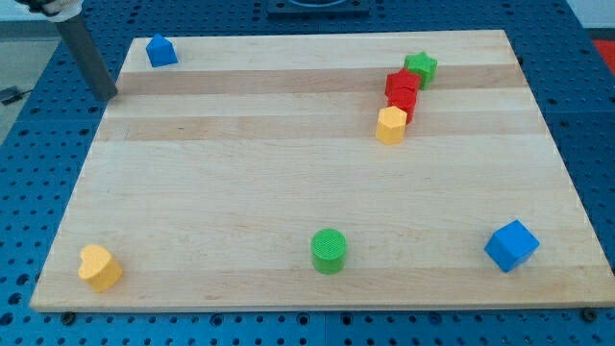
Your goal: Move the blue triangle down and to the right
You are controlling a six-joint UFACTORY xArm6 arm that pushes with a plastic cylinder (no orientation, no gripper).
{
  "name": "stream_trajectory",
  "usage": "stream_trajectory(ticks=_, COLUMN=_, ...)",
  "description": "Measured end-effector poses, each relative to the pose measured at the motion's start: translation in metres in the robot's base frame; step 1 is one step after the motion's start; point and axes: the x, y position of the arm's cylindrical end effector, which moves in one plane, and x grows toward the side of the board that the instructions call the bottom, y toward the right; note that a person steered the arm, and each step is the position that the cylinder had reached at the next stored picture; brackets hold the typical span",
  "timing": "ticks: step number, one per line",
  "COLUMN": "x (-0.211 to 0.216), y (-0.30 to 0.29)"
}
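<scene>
The rod, which carries no gripper and holds nothing, has its tip (107, 96) off the worktop's (288, 192) left edge, below-left of the blue triangle (160, 50) at the top-left corner, apart from it, so a down-right push probably requires repositioning first.

No text, label or number can be read anywhere.

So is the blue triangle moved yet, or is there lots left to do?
Nothing is moved yet: the blue triangle sits near the board's top-left corner. My tip is just off the board's left edge, below and left of it, not touching. The whole push down and right remains.
</scene>
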Motion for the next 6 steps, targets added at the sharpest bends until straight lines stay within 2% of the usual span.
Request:
stream_trajectory(ticks=2, x=-0.040, y=0.000)
stream_trajectory(ticks=4, x=-0.118, y=0.000)
stream_trajectory(ticks=5, x=-0.127, y=0.008)
stream_trajectory(ticks=6, x=-0.110, y=0.022)
